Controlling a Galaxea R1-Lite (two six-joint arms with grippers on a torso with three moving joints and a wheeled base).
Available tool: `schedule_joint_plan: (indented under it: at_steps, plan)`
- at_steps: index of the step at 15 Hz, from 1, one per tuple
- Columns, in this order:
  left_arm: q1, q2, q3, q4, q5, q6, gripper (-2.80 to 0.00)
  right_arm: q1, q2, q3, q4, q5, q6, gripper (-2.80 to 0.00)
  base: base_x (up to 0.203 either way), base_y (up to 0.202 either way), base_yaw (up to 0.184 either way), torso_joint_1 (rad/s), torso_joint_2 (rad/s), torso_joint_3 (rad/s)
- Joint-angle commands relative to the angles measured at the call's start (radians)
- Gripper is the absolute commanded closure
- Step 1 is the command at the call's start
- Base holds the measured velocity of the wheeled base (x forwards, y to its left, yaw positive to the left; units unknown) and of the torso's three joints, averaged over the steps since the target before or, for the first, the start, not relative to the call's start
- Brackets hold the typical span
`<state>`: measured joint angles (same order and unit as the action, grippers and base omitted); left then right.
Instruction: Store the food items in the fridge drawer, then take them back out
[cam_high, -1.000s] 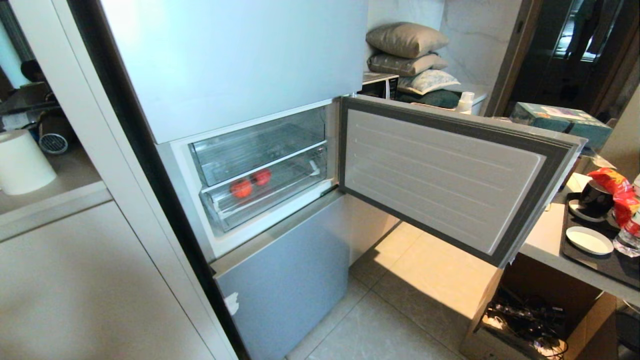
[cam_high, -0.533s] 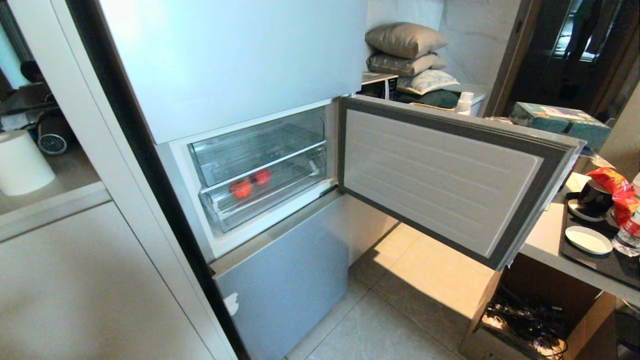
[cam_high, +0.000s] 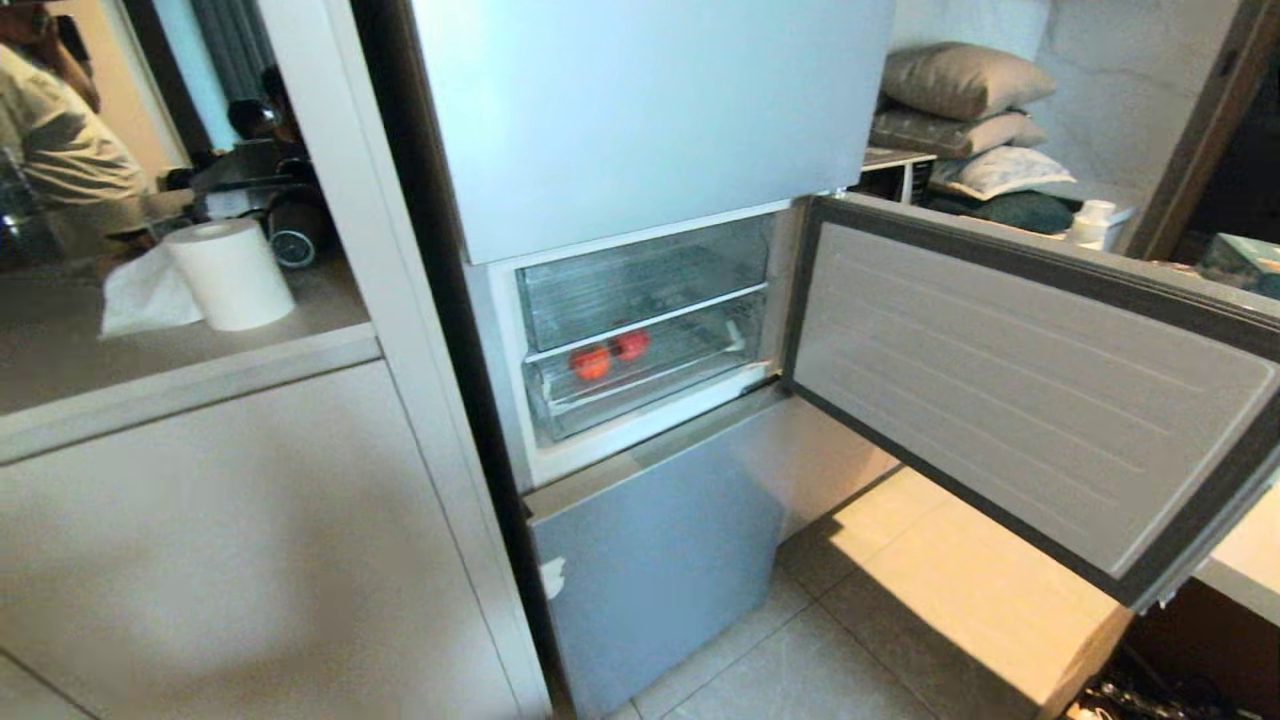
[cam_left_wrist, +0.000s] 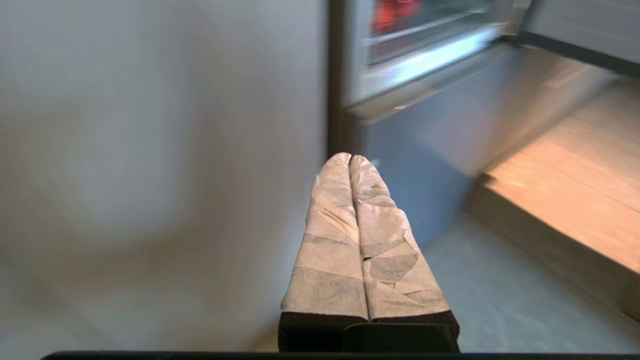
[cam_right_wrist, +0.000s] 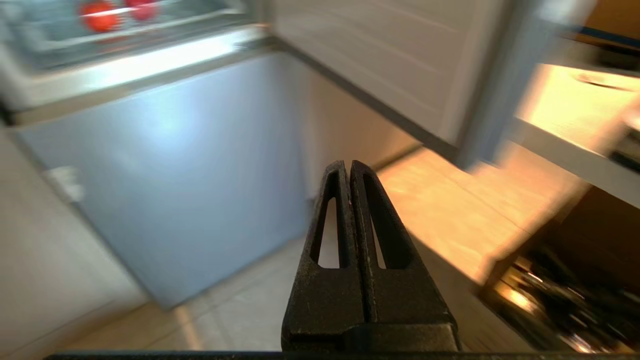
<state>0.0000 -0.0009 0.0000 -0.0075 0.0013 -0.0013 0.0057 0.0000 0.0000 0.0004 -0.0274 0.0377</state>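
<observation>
Here, the fridge's middle compartment stands open, its door swung out wide to the right, pale ribbed inner face showing. Inside sit two clear bins, one above the other. The lower one, the fridge drawer, is pushed in, tall front lip flush with the compartment frame. Both food items lie in it, seen through the plastic: the orange fruit toward the drawer's left half, the red fruit just beside it on the right and a little farther back. Whether they touch cannot be told. The upper bin looks bare.

Neither arm shows in the head view. Left gripper: tape-wrapped fingers pressed together, nothing between them, hanging in the air before the silver-blue lower door panel, well apart from the drawer. Right gripper: black fingers closed tip to tip, also holding nothing, pointed at the tiled floor below the open door.

To the left of the fridge, a white cabinet with a counter; a paper towel roll stands on it, one loose sheet trailing off. A person in a light shirt is at the far left. Behind the open door, pillows are stacked at the upper right.
</observation>
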Motion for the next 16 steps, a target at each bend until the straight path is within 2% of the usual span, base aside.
schedule_joint_plan:
  at_steps: [1,16]
  plan:
    - [0.000,0.001,0.002,0.000,0.000,0.000,0.00,0.000,0.002,0.000,0.000,-0.002,0.005,0.00,0.001,-0.007,0.172,0.002,0.00,0.006]
    - [0.000,0.001,0.002,0.000,0.000,0.000,0.00,0.000,0.002,0.000,0.000,-0.001,0.003,0.00,0.000,-0.008,0.171,0.002,0.00,0.003]
